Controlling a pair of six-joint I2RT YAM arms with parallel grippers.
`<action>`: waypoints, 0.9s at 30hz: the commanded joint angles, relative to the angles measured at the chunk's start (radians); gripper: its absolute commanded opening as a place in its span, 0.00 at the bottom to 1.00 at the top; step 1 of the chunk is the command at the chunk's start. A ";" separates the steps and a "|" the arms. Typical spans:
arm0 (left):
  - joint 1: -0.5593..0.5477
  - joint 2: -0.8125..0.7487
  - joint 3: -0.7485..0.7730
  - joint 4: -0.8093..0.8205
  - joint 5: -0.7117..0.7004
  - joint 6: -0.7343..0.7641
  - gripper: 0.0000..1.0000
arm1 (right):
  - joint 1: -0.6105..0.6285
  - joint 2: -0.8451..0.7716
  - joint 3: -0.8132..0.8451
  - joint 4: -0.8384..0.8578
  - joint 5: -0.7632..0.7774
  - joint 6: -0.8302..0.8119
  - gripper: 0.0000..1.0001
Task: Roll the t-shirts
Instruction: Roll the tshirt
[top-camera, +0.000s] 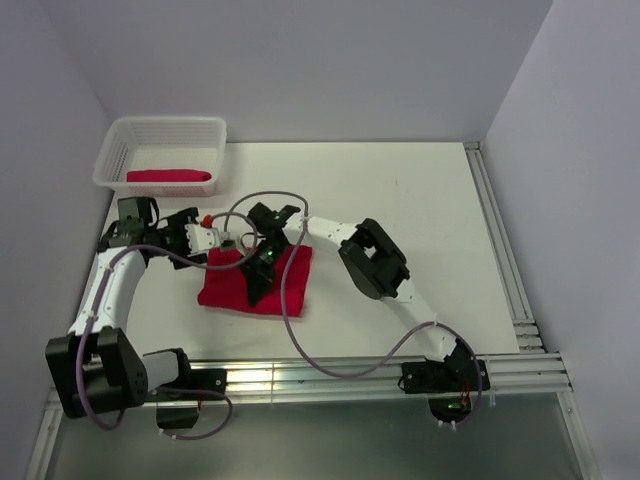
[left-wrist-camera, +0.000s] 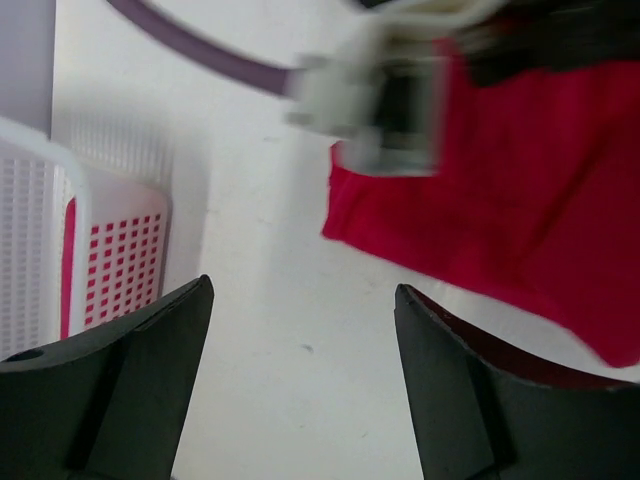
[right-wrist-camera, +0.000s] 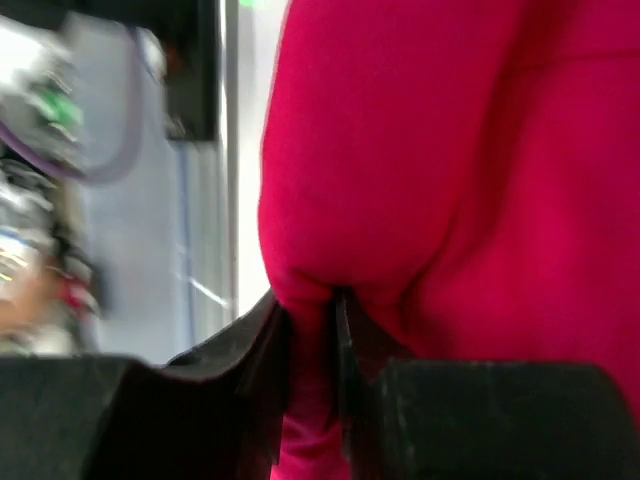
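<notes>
One rolled t-shirt (top-camera: 170, 177) lies stored in the basket (top-camera: 170, 121), left of the left gripper (left-wrist-camera: 300, 300), which stands wide open and empty. To its right, the right gripper (right-wrist-camera: 312, 310) pinches a fold of the second t-shirt (top-camera: 228, 290), presumably to start rolling.

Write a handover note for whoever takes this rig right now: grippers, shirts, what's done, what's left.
Left gripper: open, empty, beside the red t-shirt lying on the table.
Right gripper: shut on a fold of that t-shirt.
Second t-shirt: a narrow bundle, apparently rolled, in the white basket.
Done: likely one shirt.
Left: roll the one on the table.
</notes>
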 joint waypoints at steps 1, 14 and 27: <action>-0.019 -0.094 -0.080 0.008 0.105 0.065 0.79 | -0.092 0.083 0.095 -0.096 -0.127 0.118 0.00; -0.022 -0.229 -0.086 -0.301 0.185 0.370 0.86 | -0.148 0.160 0.100 -0.012 -0.174 0.264 0.00; -0.291 -0.194 -0.192 -0.233 0.018 0.196 0.85 | -0.125 0.165 0.141 0.003 -0.196 0.285 0.00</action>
